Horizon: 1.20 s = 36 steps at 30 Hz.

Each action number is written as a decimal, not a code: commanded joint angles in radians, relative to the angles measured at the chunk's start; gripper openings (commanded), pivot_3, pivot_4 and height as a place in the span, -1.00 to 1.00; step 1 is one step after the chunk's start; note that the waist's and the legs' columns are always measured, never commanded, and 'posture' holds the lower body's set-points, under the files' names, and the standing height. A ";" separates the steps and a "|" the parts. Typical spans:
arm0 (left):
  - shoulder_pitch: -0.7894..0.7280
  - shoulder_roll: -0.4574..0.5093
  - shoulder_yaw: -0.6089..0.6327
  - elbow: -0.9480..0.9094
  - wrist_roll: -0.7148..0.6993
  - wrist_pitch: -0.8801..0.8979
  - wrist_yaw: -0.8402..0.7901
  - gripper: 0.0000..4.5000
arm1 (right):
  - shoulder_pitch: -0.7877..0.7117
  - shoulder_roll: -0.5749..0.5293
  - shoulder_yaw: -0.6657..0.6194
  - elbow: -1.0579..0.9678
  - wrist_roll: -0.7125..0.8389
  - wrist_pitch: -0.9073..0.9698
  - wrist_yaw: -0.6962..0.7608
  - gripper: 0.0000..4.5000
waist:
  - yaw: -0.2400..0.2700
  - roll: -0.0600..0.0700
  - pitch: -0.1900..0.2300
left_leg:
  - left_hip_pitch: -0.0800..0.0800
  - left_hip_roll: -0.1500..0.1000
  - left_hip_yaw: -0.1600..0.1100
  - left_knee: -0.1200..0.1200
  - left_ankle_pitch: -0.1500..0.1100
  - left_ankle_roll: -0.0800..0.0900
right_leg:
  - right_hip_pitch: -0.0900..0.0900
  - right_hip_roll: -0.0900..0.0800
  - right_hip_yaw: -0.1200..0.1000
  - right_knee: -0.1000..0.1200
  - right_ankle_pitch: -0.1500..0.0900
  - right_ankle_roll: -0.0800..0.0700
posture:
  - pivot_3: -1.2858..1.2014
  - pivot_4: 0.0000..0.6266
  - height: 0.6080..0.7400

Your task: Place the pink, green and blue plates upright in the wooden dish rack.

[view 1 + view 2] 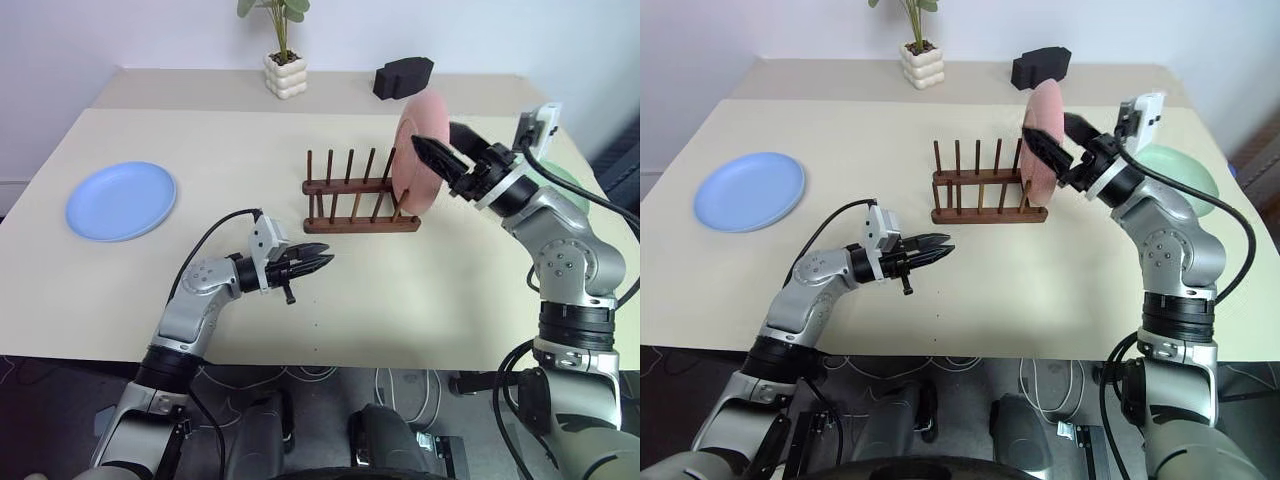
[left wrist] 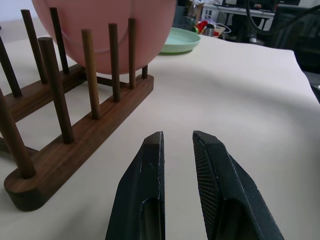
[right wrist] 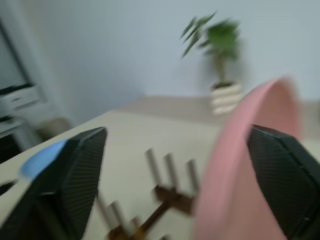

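The pink plate (image 1: 420, 178) stands upright on its edge at the right end of the wooden dish rack (image 1: 345, 203), between the pegs. My right gripper (image 1: 433, 136) is open, its fingers spread wide on either side of the plate's upper rim. The green plate (image 1: 1181, 166) lies flat on the table behind my right arm, partly hidden by it. At the far left of the table the blue plate (image 1: 121, 200) lies flat. My left gripper (image 1: 322, 264) hovers in front of the rack, pointing right, its fingers a narrow gap apart with nothing between them.
A potted plant (image 1: 285, 68) in a white pot and a black block (image 1: 403, 77) stand at the back of the table. The rack's left slots hold nothing. Bare tabletop lies between the blue plate and the rack.
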 commanded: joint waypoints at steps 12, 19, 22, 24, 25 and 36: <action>0.006 -0.002 0.012 0.023 -0.002 -0.057 -0.015 -0.59 | 0.114 -0.252 -0.107 0.163 -0.287 -0.213 -0.112 0.87 | -0.003 0.001 0.000 | 0.000 0.000 0.000 0.000 0.002 -0.004 | 0.000 0.000 0.000 0.000 0.000 0.000 | 0.03 -0.52 0.88; -0.017 -0.014 0.003 0.052 0.005 -0.070 -0.031 -0.59 | 0.124 -0.349 0.153 0.496 -0.624 -0.445 -0.083 0.87 | -0.006 0.003 0.000 | 0.001 0.000 0.001 0.001 0.003 -0.004 | 0.000 0.001 0.000 0.000 0.000 0.000 | 0.03 -0.52 0.88; -0.021 -0.016 0.002 0.054 0.006 -0.071 -0.033 -0.59 | 0.062 -0.342 0.208 0.643 -0.683 -0.518 -0.088 0.87 | -0.005 0.005 0.001 | 0.001 0.000 0.002 0.001 0.003 -0.005 | 0.000 0.001 0.000 0.000 0.000 0.000 | 0.03 -0.52 0.88; -0.021 -0.016 0.001 0.050 0.007 -0.069 -0.031 -0.59 | 0.017 -0.340 0.244 0.757 -0.729 -0.561 -0.105 0.87 | -0.004 0.006 0.002 | 0.001 0.000 0.002 0.001 0.003 -0.005 | 0.000 0.001 0.001 0.001 0.000 0.000 | 0.03 -0.52 0.88; -0.020 -0.016 0.002 0.045 0.007 -0.067 -0.030 -0.59 | -0.003 -0.337 0.255 0.809 -0.744 -0.578 -0.114 0.87 | -0.005 0.006 0.002 | 0.001 0.000 0.002 0.001 0.003 -0.005 | 0.000 0.001 0.001 0.000 0.000 0.000 | 0.03 -0.52 0.88; 0.012 -0.001 0.013 -0.028 -0.004 -0.029 -0.007 -0.59 | -0.049 -0.318 0.274 0.962 -0.790 -0.695 -0.156 -0.82 | -0.001 0.006 0.002 | 0.001 0.000 0.002 0.002 0.003 -0.005 | 0.001 0.001 0.001 0.000 0.000 0.000 | 0.03 -0.52 0.88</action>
